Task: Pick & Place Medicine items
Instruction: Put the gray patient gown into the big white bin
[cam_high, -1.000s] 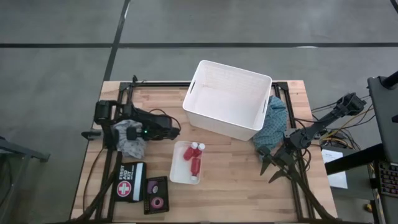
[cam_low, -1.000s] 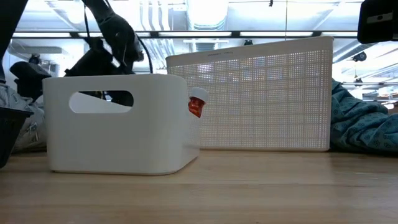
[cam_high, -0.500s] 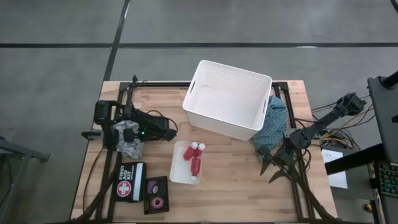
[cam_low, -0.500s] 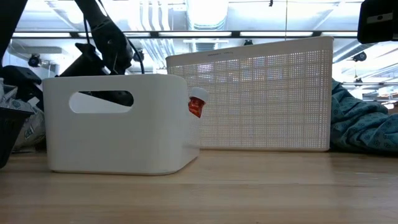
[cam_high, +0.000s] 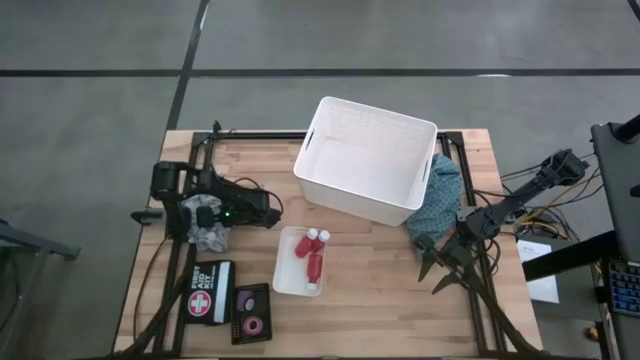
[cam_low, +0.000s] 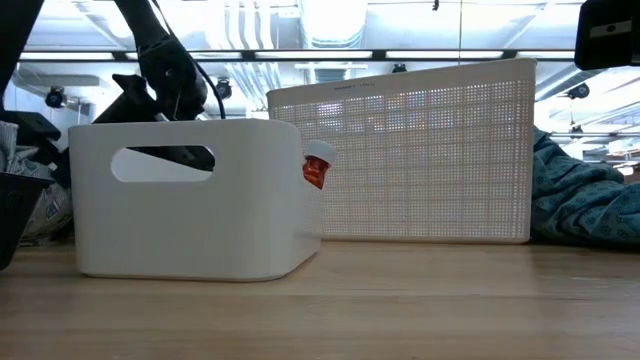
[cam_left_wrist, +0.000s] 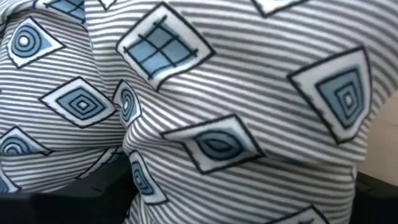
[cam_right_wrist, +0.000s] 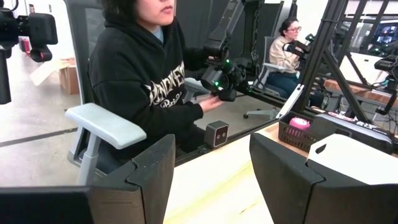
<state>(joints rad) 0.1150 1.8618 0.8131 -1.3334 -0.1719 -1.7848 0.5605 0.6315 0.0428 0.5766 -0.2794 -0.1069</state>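
Two dark arms are seen over a wooden bench (cam_high: 380, 270). At the left side, the left claw (cam_high: 212, 228) is lowered onto a crumpled grey-and-white cloth (cam_high: 210, 236); in the left wrist view the striped cloth with blue diamond figures (cam_left_wrist: 205, 106) fills the picture and lies against the dark fingers (cam_left_wrist: 74, 193), but whether it is gripped cannot be told. Just in front of the cloth a black first aid pouch (cam_high: 207, 291) is laid flat, marked with a red-and-white cross and the words "FIRST AID KIT". Beside it a small dark tray (cam_high: 250, 312) is found, holding pink tape rolls (cam_high: 252, 324). Next, a small white bin (cam_high: 284, 268) with a handle slot is placed near the bench's middle; three red bottles with white caps (cam_high: 313, 255) are held in it, two upright and one lying down. In the low view one bottle (cam_low: 316, 166) is seen past the bin's corner. Behind the bin a large white basket (cam_high: 345, 190) is set at an angle. Against its right wall a teal patterned cloth (cam_high: 441, 200) is bunched. At the right edge the right claw (cam_high: 441, 272) is parked beside that cloth, its fingers (cam_right_wrist: 149, 171) held apart with nothing between them. In the right wrist view a seated person in a black printed hoodie (cam_right_wrist: 146, 81) is seen beyond the bench; the print cannot be read fully.
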